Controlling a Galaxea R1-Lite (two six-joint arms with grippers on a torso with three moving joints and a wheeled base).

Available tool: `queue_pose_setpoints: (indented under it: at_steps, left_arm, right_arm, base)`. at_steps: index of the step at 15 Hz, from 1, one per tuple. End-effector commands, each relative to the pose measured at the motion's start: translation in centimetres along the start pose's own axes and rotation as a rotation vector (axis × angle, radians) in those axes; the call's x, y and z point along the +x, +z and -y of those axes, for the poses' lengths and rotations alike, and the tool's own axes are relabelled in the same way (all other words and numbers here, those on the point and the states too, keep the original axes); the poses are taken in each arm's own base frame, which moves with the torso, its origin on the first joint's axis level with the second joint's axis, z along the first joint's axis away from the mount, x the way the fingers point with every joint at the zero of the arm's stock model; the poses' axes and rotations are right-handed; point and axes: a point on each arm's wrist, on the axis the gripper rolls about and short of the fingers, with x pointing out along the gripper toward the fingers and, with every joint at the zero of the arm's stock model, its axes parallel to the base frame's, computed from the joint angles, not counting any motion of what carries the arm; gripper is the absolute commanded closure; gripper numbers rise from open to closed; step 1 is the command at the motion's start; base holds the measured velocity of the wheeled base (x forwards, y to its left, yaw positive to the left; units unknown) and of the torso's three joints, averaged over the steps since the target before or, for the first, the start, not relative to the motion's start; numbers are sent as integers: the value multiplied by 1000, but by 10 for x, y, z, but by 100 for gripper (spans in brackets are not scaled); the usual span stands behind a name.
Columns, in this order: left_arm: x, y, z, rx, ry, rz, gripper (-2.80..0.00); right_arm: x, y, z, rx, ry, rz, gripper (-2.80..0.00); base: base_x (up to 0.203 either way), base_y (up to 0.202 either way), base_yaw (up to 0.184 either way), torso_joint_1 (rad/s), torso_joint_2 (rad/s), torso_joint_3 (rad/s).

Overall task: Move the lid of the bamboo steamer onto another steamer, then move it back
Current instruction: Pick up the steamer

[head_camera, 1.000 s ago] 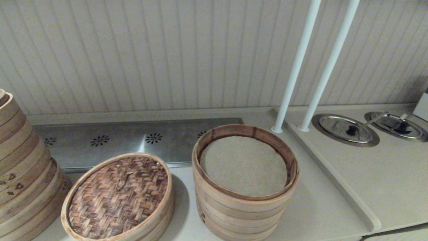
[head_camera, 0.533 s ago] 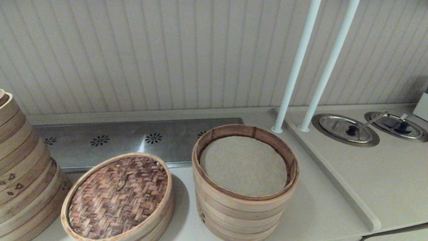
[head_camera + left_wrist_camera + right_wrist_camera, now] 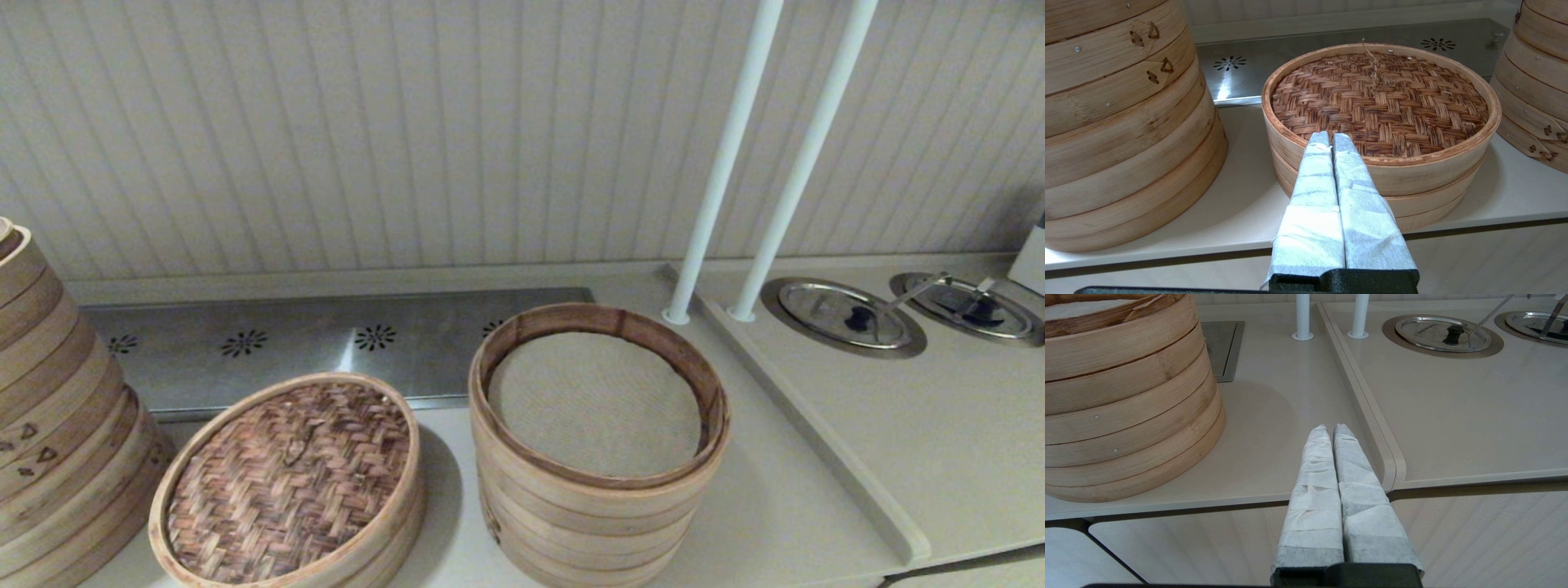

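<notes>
The bamboo steamer lid (image 3: pixel 286 482) has a dark woven top and a pale rim. It rests on a low bamboo steamer ring (image 3: pixel 1425 200), whose inside it hides. My left gripper (image 3: pixel 1329 136) is shut and empty at the counter's front edge, its tips just before the lid's (image 3: pixel 1380 102) near rim. Right of the lid stands a tall multi-tier steamer stack (image 3: pixel 588 514), open on top with a white cloth liner. My right gripper (image 3: pixel 1333 428) is shut and empty, low over the counter's front, to the right of that stack (image 3: pixel 1126 416). Neither gripper shows in the head view.
A large steamer stack with triangle marks (image 3: pixel 57 425) stands at the far left, close to the lid. A perforated steel plate (image 3: pixel 326 343) lies behind. Two white poles (image 3: pixel 727 163) rise at the back right. A raised ledge (image 3: pixel 816 433) borders a counter with steel lids (image 3: pixel 843 314).
</notes>
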Motion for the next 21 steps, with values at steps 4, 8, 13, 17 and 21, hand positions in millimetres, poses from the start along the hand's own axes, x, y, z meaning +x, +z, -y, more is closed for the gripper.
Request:
queue_pose_setpoints:
  at_steps: [4,8,13,17,21]
  left_arm:
    - [0,0,0,-32,15,4,0]
    - [0,1,0,-9,13,3,0]
    - [11,15,-2,37,-3,-121,0]
    - [35,69,-6,25,-22,-199,0]
    - [81,121,-8,-1,-118,-321,0]
  right_arm:
    - [0,-1,0,0,0,-2,0]
    - [0,0,0,0,0,0,0]
    - [0,0,0,0,0,0,0]
    - [0,0,0,0,0,0,0]
    - [0,0,0,0,0,0,0]
  base:
    - [0,0,0,0,0,0]
    - [0,0,0,0,0,0]
    - [0,0,0,0,0,0]
    - [0,0,0,0,0,0]
    - [0,0,0,0,0,0]
